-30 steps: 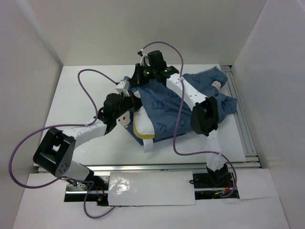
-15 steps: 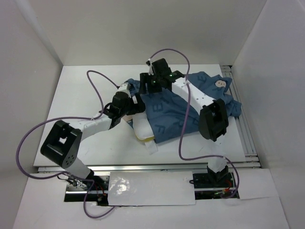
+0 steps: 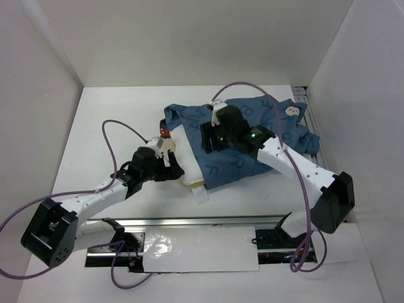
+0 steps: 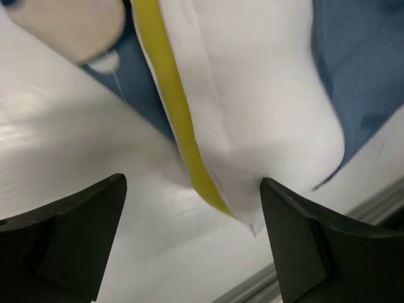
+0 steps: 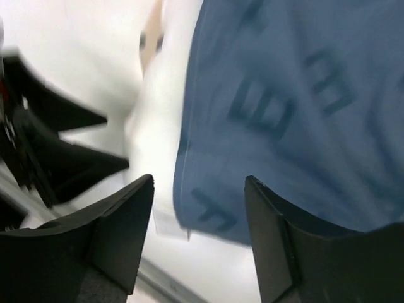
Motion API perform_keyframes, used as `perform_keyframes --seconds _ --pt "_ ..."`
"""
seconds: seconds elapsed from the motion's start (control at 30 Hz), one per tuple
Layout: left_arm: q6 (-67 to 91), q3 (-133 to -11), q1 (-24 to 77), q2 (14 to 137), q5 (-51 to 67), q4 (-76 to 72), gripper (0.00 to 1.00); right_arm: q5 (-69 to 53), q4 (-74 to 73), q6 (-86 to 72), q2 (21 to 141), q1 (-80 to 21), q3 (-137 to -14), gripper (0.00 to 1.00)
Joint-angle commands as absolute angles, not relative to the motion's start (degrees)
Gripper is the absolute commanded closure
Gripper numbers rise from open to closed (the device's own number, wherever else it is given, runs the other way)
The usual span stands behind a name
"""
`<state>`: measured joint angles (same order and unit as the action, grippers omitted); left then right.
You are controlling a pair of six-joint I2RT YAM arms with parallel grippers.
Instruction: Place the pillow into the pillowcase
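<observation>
**Orientation.** The pillowcase [image 3: 233, 167] lies flat on the table [image 3: 107, 126], right of centre. Its long axis runs left to right, with the right end slightly nearer the far wall. The pillow [image 3: 191, 169] sits mostly inside it. Only one white edge with yellow piping shows, at the case's near-left side, pointing toward the left arm.

**Clearance.** Bare table lies left of the case and beyond it. The case's right end is close to the side rail [image 3: 320, 170]. The exposed pillow corner is near the front rail [image 3: 221, 221] but not touching it.

**End effectors.** The left gripper [image 4: 192, 189] has its fingers spread wide, just beside the pillow corner, holding nothing. The right gripper [image 5: 199, 183] has its fingers apart above the middle of the case, also holding nothing.

**Change.** One second ago both grippers were clamped on the raised, bunched fabric. Both have since released it and pulled back toward the near side, and the case has settled lower and flatter.
</observation>
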<state>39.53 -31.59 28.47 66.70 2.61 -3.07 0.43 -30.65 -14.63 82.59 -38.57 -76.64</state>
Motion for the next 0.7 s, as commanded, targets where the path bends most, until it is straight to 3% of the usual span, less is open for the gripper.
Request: perform_keyframes --seconds 0.0,0.2,0.3,0.43,0.47,0.5,0.57,0.6,0.63,0.67 --pt "40.34 -26.83 30.05 65.83 13.52 -11.05 0.00 1.50 -34.36 -11.35 81.39 -44.28 -70.76 0.34" --pt "42.19 -23.55 32.95 67.14 18.29 -25.48 0.00 1.66 -34.37 -11.77 81.91 -49.48 -65.04 0.41" --pt "42.19 -25.30 33.66 70.83 18.28 -26.89 0.09 4.29 -34.37 -12.39 83.83 -49.48 -63.81 0.41" --pt "42.97 -26.89 34.19 75.84 18.28 -29.00 0.42 4.67 -32.97 -12.22 87.09 -49.48 -63.81 0.42" --pt "42.98 -27.50 34.19 76.55 18.28 -29.53 0.60 3.88 -31.57 -11.35 87.80 -49.48 -63.81 0.42" --pt "43.94 -27.51 34.19 77.25 18.28 -30.05 0.71 3.08 -30.94 -11.34 88.50 -48.96 -63.81 0.42" --pt "45.09 -28.03 34.19 78.05 18.81 -32.33 0.97 2.46 -30.94 -11.34 89.65 -48.96 -65.30 0.60" --pt "45.61 -28.04 34.19 78.05 18.81 -32.34 1.00 2.46 -30.94 -11.34 90.26 -48.43 -65.30 0.67" --pt "45.62 -28.56 34.19 78.05 18.81 -32.34 1.00 3.59 -31.72 -11.86 90.26 -48.43 -66.00 0.85" --pt "45.62 -28.56 34.19 78.05 18.03 -32.34 1.00 4.21 -32.34 -11.87 90.26 -48.43 -66.70 0.95"
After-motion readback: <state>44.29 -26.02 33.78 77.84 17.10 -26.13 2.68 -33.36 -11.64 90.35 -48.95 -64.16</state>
